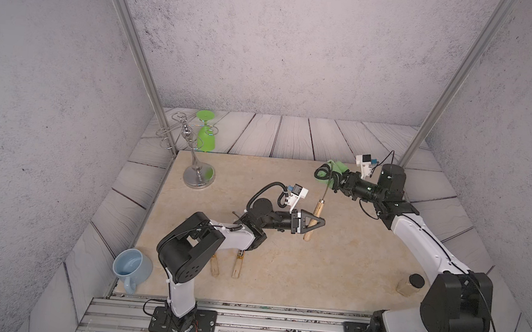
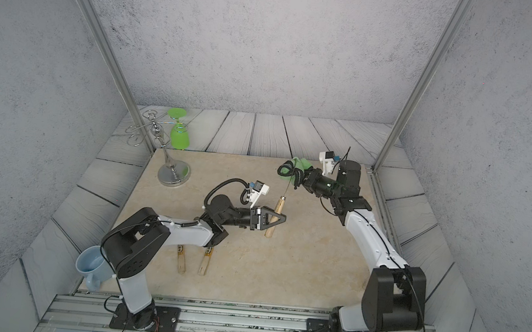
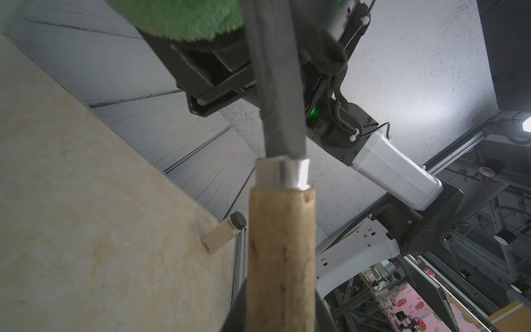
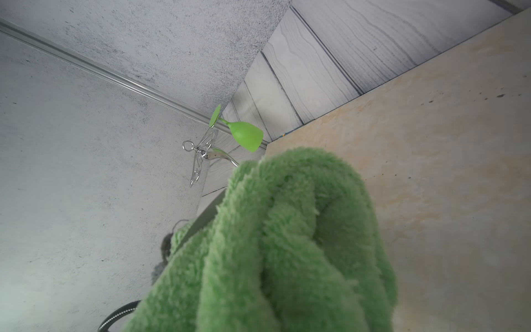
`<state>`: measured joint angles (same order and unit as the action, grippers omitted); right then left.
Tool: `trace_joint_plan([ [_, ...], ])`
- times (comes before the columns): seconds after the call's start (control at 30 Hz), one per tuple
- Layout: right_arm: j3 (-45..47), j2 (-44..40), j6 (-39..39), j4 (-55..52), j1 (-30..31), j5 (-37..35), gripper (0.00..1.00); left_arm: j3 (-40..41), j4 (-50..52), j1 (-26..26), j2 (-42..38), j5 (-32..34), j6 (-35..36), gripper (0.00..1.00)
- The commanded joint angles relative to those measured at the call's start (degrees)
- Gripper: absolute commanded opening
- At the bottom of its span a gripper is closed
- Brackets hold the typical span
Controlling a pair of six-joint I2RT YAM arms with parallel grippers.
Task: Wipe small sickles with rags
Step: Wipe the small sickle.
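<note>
My left gripper (image 1: pixel 313 223) (image 2: pixel 273 219) is shut on the pale wooden handle of one small sickle (image 1: pixel 315 214) (image 3: pixel 281 253), held above the middle of the table. Its thin grey blade (image 3: pixel 277 86) rises into the green fuzzy rag (image 1: pixel 334 170) (image 2: pixel 298 163) (image 4: pixel 287 244). My right gripper (image 1: pixel 339 180) is shut on that rag, which is bunched around the blade (image 4: pixel 207 218) and hides the jaws in the right wrist view. Two more small sickles (image 1: pixel 214 266) (image 1: pixel 236 266) lie near the front left, their blades hidden under my left arm.
A chrome glass rack (image 1: pixel 198 174) stands at the back left with a green upside-down glass (image 1: pixel 206 139) hanging on it. A pale blue mug (image 1: pixel 131 266) lies at the front left corner. A small jar with a black lid (image 1: pixel 410 285) (image 3: pixel 225 234) lies at the right edge.
</note>
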<state>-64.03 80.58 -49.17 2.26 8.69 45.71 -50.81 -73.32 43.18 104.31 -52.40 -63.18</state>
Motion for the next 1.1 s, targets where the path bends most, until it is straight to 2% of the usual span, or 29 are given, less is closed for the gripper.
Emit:
trace_joint_plan([
  [0.0, -1.1, -6.1, 7.6, -10.1, 4.0, 9.3, 0.16, -2.8, 5.9, -4.0, 1.9, 4.6, -4.2, 0.00],
  [0.27, 0.6, -4.5, 14.9, -19.8, 3.9, 1.5, 0.15, -2.0, 3.3, -5.7, -1.3, 3.4, -6.9, 0.00],
  [0.47, -0.3, -0.4, 17.7, -21.7, 3.6, -3.3, 0.15, 1.6, 3.1, -5.8, -6.8, 3.5, -7.1, 0.00],
  [0.77, -2.6, 0.6, 23.6, -27.7, 3.3, -9.4, 0.14, 3.8, 11.2, -5.8, -14.9, 4.1, -1.5, 0.00],
  [1.07, -3.5, 1.0, 27.9, -31.7, 2.7, -14.5, 0.14, 8.4, 13.0, -6.5, -19.9, 7.8, 1.2, 0.00],
])
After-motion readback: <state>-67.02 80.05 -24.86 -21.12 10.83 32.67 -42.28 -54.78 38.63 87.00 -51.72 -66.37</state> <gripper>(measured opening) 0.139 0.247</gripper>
